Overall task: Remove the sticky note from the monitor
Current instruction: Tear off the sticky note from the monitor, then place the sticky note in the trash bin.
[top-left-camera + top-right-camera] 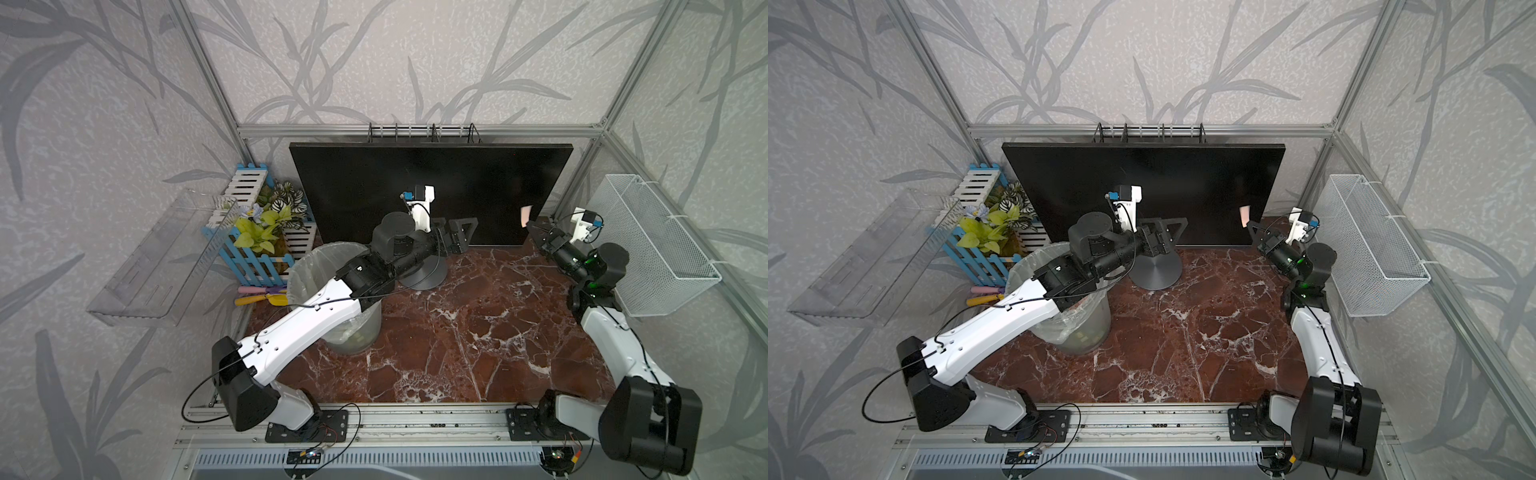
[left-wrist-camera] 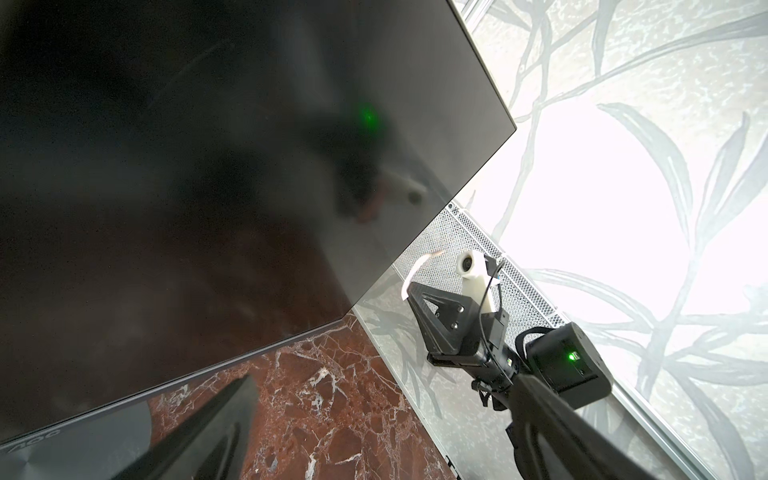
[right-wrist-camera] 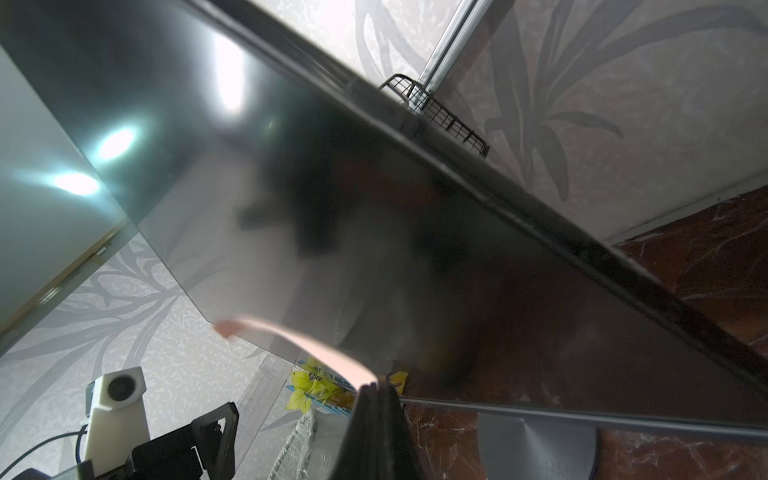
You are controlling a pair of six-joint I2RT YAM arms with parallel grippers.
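The monitor (image 1: 395, 187) (image 1: 1100, 187) stands at the back on its round grey foot (image 1: 428, 274). Its dark screen fills the left wrist view (image 2: 166, 166) and the right wrist view (image 3: 457, 249). A pale pink sticky note (image 1: 525, 216) (image 1: 1244, 216) hangs at the screen's lower right. My right gripper (image 1: 532, 226) (image 3: 376, 388) is shut on the note's lower edge, and the note (image 3: 299, 345) (image 2: 417, 268) curls away from the tips. Whether its far end still touches the screen I cannot tell. My left gripper (image 1: 465, 237) (image 2: 374, 449) is open and holds nothing, in front of the screen's middle.
A bin (image 1: 332, 270) lined with a clear bag stands under my left arm. A blue and white planter box (image 1: 266, 232) sits at back left, a clear shelf (image 1: 158, 257) on the left wall, a white wire basket (image 1: 652, 245) on the right wall, a black wire rack (image 1: 424, 133) behind the monitor.
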